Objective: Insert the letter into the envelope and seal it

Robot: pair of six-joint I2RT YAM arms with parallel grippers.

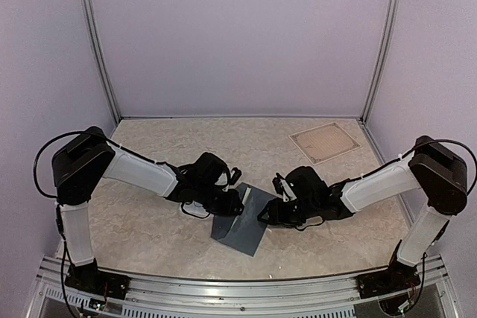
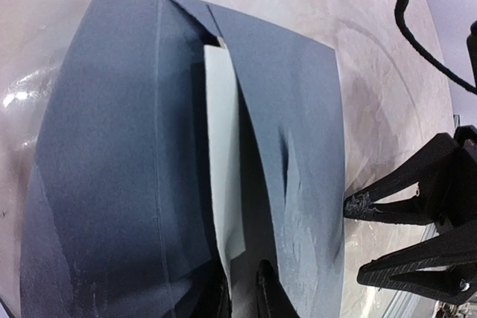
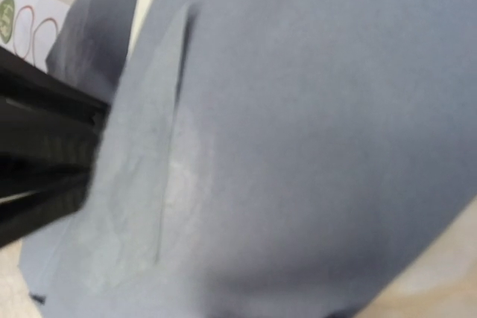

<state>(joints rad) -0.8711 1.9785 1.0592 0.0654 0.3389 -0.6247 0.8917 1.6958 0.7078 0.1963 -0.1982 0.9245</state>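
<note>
**Q:** What are you working on?
**Me:** The table (image 1: 149,236), pale and marbled. My left arm (image 1: 138,173) and right arm (image 1: 380,184) both reach in low toward its middle.

**Q:** Where is the envelope?
**Me:** The envelope (image 1: 242,225) lies near the middle of the table. It is slate blue-grey, set at a slant, right between my two sets of fingers. From my right wrist it fills nearly the whole view and bulges upward.

**Q:** Anything else about that size?
**Me:** A beige mat (image 1: 324,141) in the far right corner, well apart from the rest.

**Q:** Your left fingers?
**Me:** My left fingers (image 1: 232,202) sit at the envelope's mouth. From that wrist the tips show only a narrow gap, and the edge of the envelope's mouth runs down to them. I cannot tell whether they pinch it.

**Q:** And the right?
**Me:** My right fingers (image 1: 270,212) stand part-way apart at the opposite edge, with one tip touching the envelope. I see bare table between them and nothing clamped.

**Q:** The letter?
**Me:** The letter (image 2: 223,147) is tucked into the envelope's mouth. It shows as a pale strip between the two blue layers.

**Q:** The smallest thing?
**Me:** A white sticker strip (image 3: 26,24) with circles, peeping out past the envelope in my right wrist view.
</note>
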